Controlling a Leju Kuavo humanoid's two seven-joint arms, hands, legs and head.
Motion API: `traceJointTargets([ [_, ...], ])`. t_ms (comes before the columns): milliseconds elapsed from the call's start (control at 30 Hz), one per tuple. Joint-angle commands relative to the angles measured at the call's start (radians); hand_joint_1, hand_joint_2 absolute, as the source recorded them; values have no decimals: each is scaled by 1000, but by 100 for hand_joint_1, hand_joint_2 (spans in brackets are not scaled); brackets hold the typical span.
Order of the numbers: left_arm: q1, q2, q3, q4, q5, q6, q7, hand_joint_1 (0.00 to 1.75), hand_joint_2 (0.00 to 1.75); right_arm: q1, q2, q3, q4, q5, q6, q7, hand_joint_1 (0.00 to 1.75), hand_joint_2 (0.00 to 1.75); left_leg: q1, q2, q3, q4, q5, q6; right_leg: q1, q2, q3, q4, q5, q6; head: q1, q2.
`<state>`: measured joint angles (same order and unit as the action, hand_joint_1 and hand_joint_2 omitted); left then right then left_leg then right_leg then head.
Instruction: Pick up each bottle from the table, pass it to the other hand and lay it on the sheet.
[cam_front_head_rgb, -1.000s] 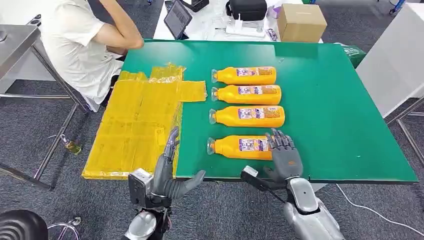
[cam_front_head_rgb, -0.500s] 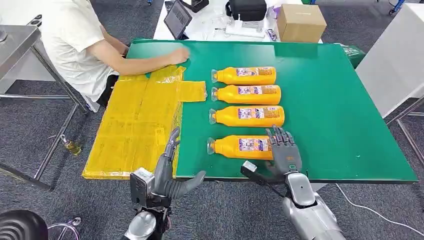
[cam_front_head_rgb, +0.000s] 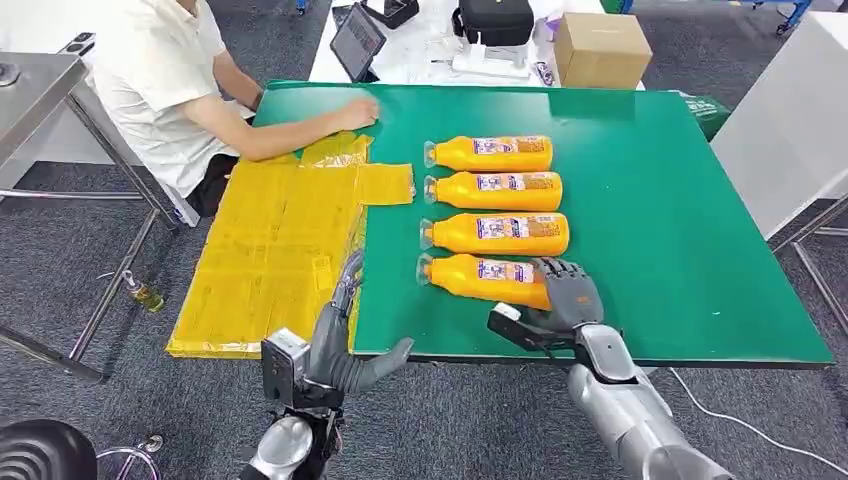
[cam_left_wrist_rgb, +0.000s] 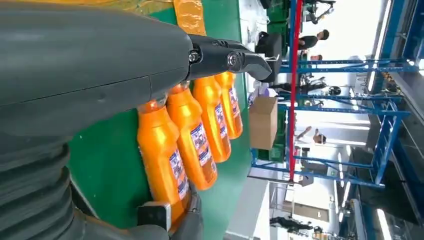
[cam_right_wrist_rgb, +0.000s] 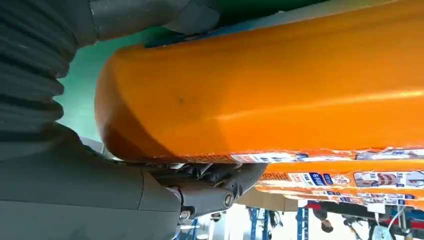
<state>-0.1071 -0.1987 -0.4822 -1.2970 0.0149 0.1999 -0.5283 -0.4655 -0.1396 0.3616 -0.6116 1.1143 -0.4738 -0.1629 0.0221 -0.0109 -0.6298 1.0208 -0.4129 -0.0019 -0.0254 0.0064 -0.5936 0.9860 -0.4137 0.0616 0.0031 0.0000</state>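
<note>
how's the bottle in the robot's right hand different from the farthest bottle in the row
The nearest bottle is gripped at its base end by the right hand; the farthest bottle has nothing touching it. The nearest bottle lies skewed, its cap end angled toward the next bottle in the row, while the farthest bottle lies straight across the green table. Both are orange with a printed label and point their caps toward the yellow sheet.

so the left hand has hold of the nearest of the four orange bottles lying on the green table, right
Not quite: the right hand holds the nearest bottle, not the left. The head view shows its fingers wrapped over that bottle's base, while the left hand is at the table edge, touching nothing. The rest is right: four orange bottles lie on the green table.
</note>
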Motion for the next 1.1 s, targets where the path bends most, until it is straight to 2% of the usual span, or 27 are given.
traceJointTargets([
  [33,-40,28,-19,58,18,-7,3,0,175,-6,16,-2,155,8,53,-6,175,175,1,-1,4,-1,0,1,1,-2,5,-2,0,-2,0,0],
  [233,-41,28,-20,58,21,-9,3,0,175,-3,16,-8,147,-9,59,-24,175,175,1,-2,6,-3,0,1,2,-4,7,-3,0,-4,0,0],
  [267,-42,29,-21,58,25,-12,2,0,175,7,24,-32,130,-63,75,-76,175,175,1,-2,6,-2,0,1,1,-3,7,-3,0,-3,0,0],
  [300,-38,29,-18,55,36,-13,-1,0,175,29,46,-102,96,-207,166,-185,175,175,1,-2,6,-3,0,1,2,-4,8,-3,0,-3,0,0],
  [333,-34,29,-15,55,45,-13,-4,0,175,50,55,-131,58,-297,229,-248,175,175,1,-2,6,-2,0,1,2,-3,7,-3,0,-3,0,0],
  [400,-30,30,-13,55,50,-14,-6,0,175,72,60,-126,18,-326,247,-257,175,175,1,-2,8,-4,0,1,2,-4,9,-4,-1,-4,0,0],
  [500,-13,3,21,61,127,17,8,0,175,171,83,-126,-183,-534,335,-365,175,175,1,-1,8,-4,0,1,2,-3,9,-4,-1,-4,0,0],
  [567,-4,-6,36,64,197,6,14,0,175,227,100,-119,-307,-626,354,-396,175,175,2,2,10,-3,-2,0,3,0,10,-4,-1,-4,1,0],
  [667,0,-4,33,64,212,4,10,0,175,248,102,-101,-361,-642,351,-379,175,175,2,2,9,-1,-3,0,3,3,8,-1,-1,-3,0,0],
  [700,15,-16,51,54,283,-13,14,0,175,280,124,-119,-432,-728,357,-419,175,175,2,2,9,-2,-3,0,3,2,8,-2,-1,-4,0,0],
  [867,11,-2,25,88,453,-58,67,0,175,345,158,-91,-574,-817,307,-394,175,175,1,3,5,-1,-4,1,2,3,4,-1,-1,-3,0,0],
  [1067,-5,17,-33,110,541,-158,107,0,175,324,172,-45,-516,-825,274,-386,175,175,1,3,1,-2,-3,1,2,3,1,-1,-2,-3,0,0],
  [1100,-18,24,-52,106,530,-180,97,0,175,288,176,9,-451,-764,255,-377,175,175,1,2,-1,-1,-3,0,2,3,-1,-1,-1,-3,0,0],
])
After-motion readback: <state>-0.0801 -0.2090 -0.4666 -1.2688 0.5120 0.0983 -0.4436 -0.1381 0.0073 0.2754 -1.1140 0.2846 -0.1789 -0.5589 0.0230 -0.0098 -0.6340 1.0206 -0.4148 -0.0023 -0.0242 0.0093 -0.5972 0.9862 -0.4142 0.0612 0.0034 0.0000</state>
